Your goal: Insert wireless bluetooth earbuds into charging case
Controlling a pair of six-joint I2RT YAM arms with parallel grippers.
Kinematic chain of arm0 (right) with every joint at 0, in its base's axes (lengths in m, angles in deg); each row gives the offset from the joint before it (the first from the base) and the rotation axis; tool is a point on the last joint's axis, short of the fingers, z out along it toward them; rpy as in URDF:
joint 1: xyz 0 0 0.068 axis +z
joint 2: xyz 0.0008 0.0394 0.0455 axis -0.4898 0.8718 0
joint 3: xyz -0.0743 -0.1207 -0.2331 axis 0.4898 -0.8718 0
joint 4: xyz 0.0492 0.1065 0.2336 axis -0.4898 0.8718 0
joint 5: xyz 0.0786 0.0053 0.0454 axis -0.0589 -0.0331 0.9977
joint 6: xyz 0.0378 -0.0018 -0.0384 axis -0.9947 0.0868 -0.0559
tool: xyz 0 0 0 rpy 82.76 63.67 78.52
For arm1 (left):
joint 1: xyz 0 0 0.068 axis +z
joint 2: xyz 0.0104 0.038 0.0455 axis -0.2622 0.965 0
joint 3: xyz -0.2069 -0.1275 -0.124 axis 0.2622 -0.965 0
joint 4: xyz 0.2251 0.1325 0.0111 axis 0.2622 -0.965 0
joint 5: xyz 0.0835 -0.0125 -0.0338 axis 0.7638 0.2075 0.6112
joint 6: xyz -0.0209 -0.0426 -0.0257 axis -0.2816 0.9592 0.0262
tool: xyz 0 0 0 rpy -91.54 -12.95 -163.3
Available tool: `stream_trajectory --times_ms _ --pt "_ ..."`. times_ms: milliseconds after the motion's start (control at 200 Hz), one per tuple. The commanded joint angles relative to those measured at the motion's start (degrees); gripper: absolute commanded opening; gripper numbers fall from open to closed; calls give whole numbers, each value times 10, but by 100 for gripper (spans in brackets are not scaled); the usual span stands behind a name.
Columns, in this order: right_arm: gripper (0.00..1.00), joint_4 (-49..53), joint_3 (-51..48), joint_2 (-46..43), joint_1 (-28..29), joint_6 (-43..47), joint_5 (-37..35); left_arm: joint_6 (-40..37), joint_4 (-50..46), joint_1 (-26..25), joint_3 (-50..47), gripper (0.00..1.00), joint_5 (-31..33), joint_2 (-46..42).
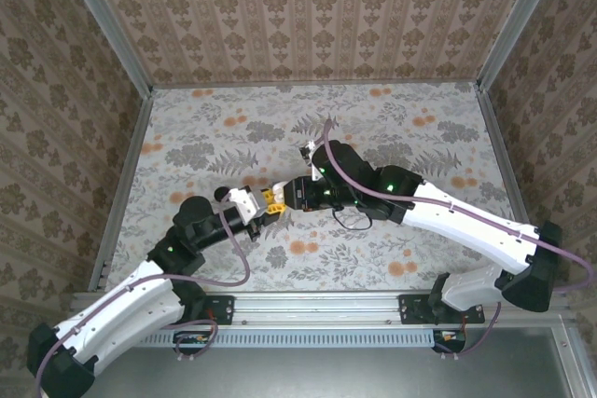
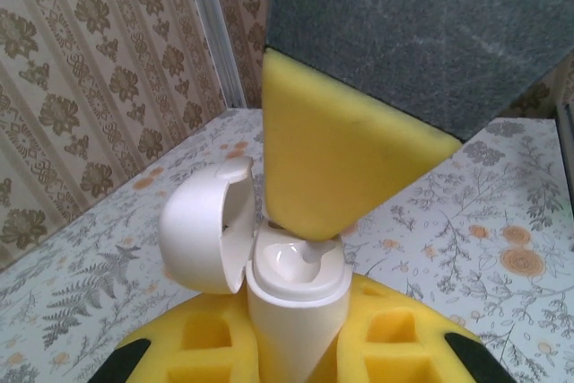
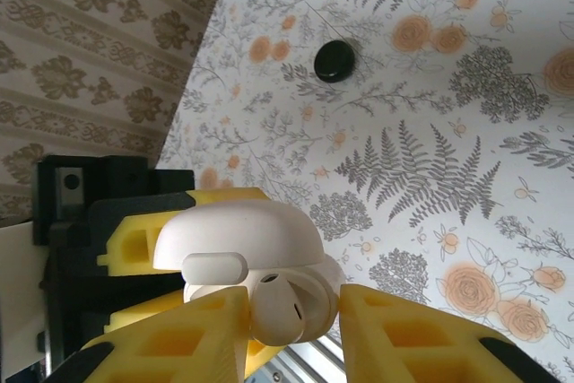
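Floral tabletop (image 1: 392, 128) and patterned walls frame the two arms, which meet above the middle. The left end effector (image 2: 296, 343) is clamped on the body of the charging case (image 2: 294, 298) and holds it upright off the tabletop, with the lid (image 2: 206, 226) swung open to one side. The right end effector (image 3: 291, 300) appears to be closing on a white earbud (image 3: 276, 307) between its yellow pads, right at the case's mouth just past its tips. A small black piece (image 3: 334, 61), which I cannot identify, lies on the tabletop well beyond those tips.

The risk, as I judge it, is a skewed entry. If the earbud is tilted against its socket, pushing could jam it, twist the case in the left grip, or pop the earbud free onto the tabletop. The wide pads could also catch the rim or the lid.
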Motion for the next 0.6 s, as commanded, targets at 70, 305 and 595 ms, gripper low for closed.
stream_trajectory --times_ms 70,305,595 --pt "22 12 21 14 -3 -10 -14 -26 14 -6 7 0 -5 0" --pt "11 11 16 4 -9 -12 -18 -32 4 -7 6 0 -7 0" --pt "7 7 15 -14 -16 -11 -19 -38 -6 -10 5 0 -5 1"
